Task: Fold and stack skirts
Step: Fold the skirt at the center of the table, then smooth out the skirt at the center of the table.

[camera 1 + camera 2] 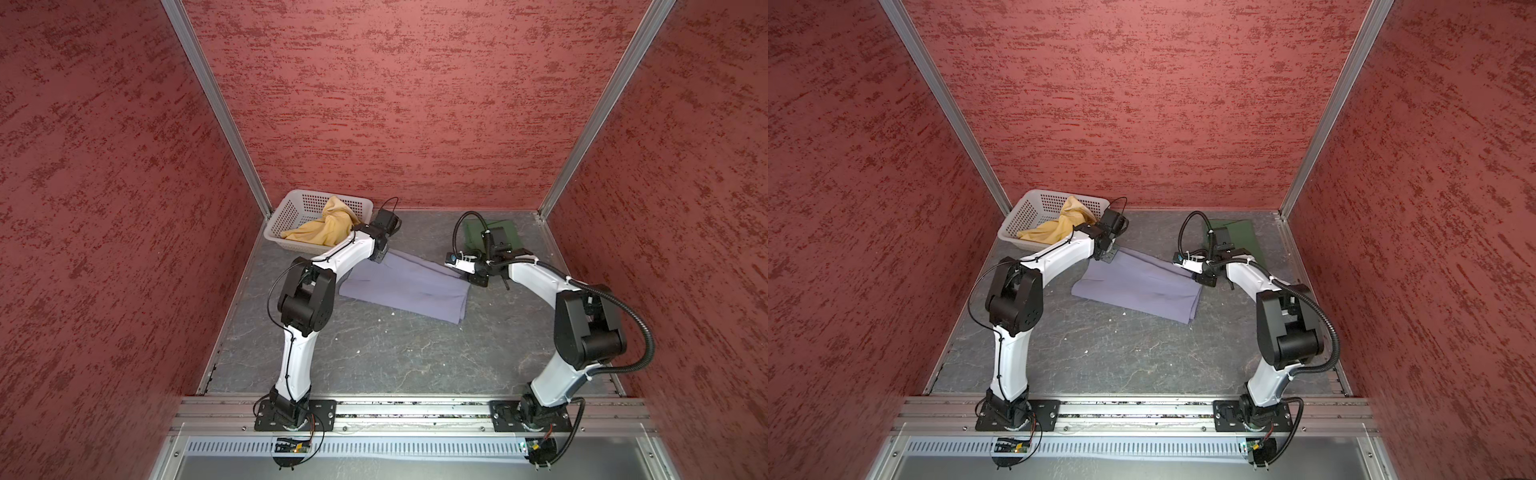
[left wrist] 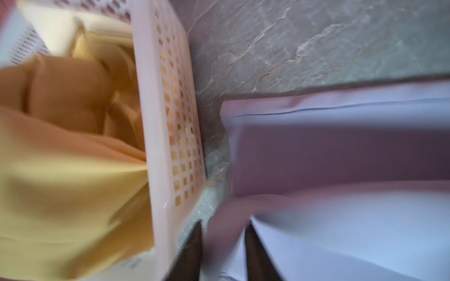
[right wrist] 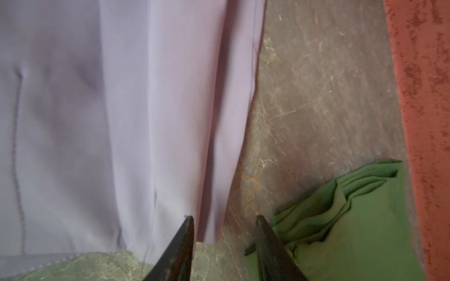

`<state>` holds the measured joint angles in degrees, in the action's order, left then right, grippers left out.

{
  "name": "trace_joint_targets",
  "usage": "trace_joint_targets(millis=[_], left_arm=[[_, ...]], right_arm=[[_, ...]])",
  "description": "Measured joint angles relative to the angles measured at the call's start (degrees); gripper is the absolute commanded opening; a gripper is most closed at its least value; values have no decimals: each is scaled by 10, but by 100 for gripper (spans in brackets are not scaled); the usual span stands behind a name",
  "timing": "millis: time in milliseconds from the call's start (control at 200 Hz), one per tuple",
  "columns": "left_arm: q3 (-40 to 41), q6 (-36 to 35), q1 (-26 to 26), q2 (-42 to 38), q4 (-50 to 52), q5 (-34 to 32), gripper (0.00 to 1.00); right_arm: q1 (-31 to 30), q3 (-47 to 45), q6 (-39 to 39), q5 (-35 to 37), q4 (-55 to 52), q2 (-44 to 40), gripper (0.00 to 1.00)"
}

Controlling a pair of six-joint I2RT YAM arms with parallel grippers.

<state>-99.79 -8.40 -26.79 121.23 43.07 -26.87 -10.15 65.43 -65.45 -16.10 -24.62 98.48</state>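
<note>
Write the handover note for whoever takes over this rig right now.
Left gripper: open, fingers astride a fold at the lavender skirt's corner by the basket.
Right gripper: open at that skirt's opposite end, holding nothing.
Done: green skirt folded at the far right of the table; lavender lies flat mid-table, partly folded.
To do: finish lavender, stack it on green; mustard skirt lies crumpled in the basket, unfolded.

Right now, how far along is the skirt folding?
Done: the dark green skirt lies folded in the far right corner. In hand: the lavender skirt lies folded over in the middle, left gripper and right gripper open at its far edge. Left: finish it, stack it on the green, then the mustard skirt, crumpled in the white basket.
</note>
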Motion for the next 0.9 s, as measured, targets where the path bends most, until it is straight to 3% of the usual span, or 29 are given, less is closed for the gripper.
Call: trace_joint_targets(millis=[130,240,531,902], left_arm=[[-9,9,3,10,4,10,69],[-12,10,3,11,7,16,76],[11,10,2,-18,-16,67,78],[105,-15,-51,-127,-106,108,82]], right_arm=[[3,-24,21,6,43,-7,45],[3,-42,29,4,54,-28,46],[3,-94,8,-40,62,-85,46],[1,-112,-10,-31,99,-38,46]])
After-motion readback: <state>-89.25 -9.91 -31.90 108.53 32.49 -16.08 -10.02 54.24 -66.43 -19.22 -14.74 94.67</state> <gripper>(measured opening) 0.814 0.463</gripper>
